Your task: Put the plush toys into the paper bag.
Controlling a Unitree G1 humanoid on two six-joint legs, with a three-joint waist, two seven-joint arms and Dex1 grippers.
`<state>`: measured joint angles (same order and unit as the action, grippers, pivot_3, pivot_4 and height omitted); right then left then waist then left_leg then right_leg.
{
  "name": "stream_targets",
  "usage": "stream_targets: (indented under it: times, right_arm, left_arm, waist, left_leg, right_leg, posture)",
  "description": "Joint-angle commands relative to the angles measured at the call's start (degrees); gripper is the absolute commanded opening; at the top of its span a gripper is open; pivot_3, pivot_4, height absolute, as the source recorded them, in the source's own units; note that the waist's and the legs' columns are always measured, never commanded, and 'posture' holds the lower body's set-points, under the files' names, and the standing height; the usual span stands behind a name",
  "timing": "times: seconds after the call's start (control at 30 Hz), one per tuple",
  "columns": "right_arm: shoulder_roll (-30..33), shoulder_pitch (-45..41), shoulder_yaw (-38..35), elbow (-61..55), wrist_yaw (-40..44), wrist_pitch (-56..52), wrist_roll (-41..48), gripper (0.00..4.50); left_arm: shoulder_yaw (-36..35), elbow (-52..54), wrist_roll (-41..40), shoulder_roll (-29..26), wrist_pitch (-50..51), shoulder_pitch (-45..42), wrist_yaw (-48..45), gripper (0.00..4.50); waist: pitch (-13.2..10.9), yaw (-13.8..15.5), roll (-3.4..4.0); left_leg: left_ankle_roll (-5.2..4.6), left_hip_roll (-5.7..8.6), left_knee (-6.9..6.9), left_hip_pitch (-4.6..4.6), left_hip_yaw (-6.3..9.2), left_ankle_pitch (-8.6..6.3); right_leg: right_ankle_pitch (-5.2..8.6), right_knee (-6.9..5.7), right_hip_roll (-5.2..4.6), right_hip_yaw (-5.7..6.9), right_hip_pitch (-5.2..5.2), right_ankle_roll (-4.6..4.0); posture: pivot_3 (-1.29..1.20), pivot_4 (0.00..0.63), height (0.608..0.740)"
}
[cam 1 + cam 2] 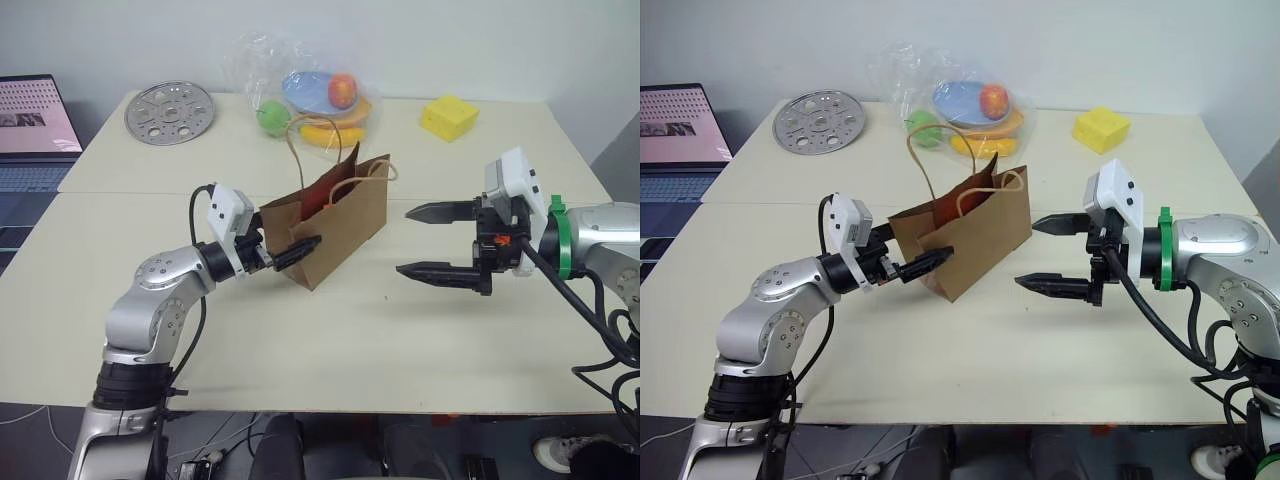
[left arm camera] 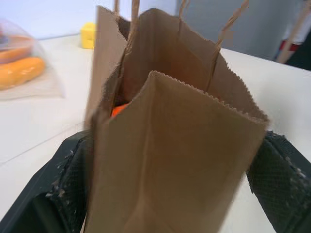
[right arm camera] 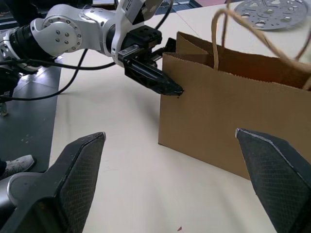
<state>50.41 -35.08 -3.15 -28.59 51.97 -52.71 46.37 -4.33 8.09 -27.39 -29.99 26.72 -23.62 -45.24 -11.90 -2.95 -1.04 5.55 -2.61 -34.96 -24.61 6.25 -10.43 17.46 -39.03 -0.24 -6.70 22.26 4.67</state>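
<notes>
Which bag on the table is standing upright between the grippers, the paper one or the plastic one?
The brown paper bag with rope handles; the clear plastic bag lies slumped over fruit at the table's far side.

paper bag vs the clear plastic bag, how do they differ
The paper bag is opaque brown and stands upright mid-table with rope handles; the clear plastic bag is see-through and slumps at the far edge.
The paper bag hides most of its contents, just a bit of orange showing inside; the plastic bag plainly shows fruit and a blue plate.
The left gripper straddles the paper bag's end; nothing touches the plastic one.
Both rest on the table.

Left gripper and right gripper — both level, fingers spread wide, tips toward each other
</notes>
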Motion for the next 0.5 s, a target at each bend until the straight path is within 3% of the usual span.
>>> stream_targets:
  times: [0.03,0.47,0.5]
  right_arm:
    - [0.0,0.0,0.1,-2.5,-1.3,2.5,-2.0,4.5]
    - [-0.3,2.8,1.0,-4.6,-4.1,4.1,-5.8,4.5]
    - [-0.2,3.3,0.7,-4.8,-4.6,4.0,-5.9,4.5]
  left_arm:
    - [-0.3,-0.9,2.7,0.7,-6.2,-1.1,0.8,4.09]
    - [0.0,-4.9,3.1,1.4,-9.7,-2.3,-1.6,0.09]
    - [0.0,-5.8,2.8,1.1,-9.7,-2.8,-2.5,0.04]
  waist:
    - [0.0,0.0,0.0]
    - [0.0,0.1,0.0]
    - [0.0,0.1,0.0]
  left_leg:
    - [0.0,0.0,0.0,0.0,0.0,0.0]
    - [0.0,0.01,0.0,0.0,0.02,0.0]
    - [0.0,0.01,0.0,0.0,0.01,0.0]
  right_leg:
    - [0.0,0.0,0.0,0.0,0.0,0.0]
    - [0.0,-0.01,0.0,0.01,-0.01,0.0]
    - [0.0,-0.01,0.0,0.01,0.0,0.0]
  posture:
    - [0.0,0.15,0.74]
    - [0.0,0.15,0.74]
    - [0.0,0.15,0.74]
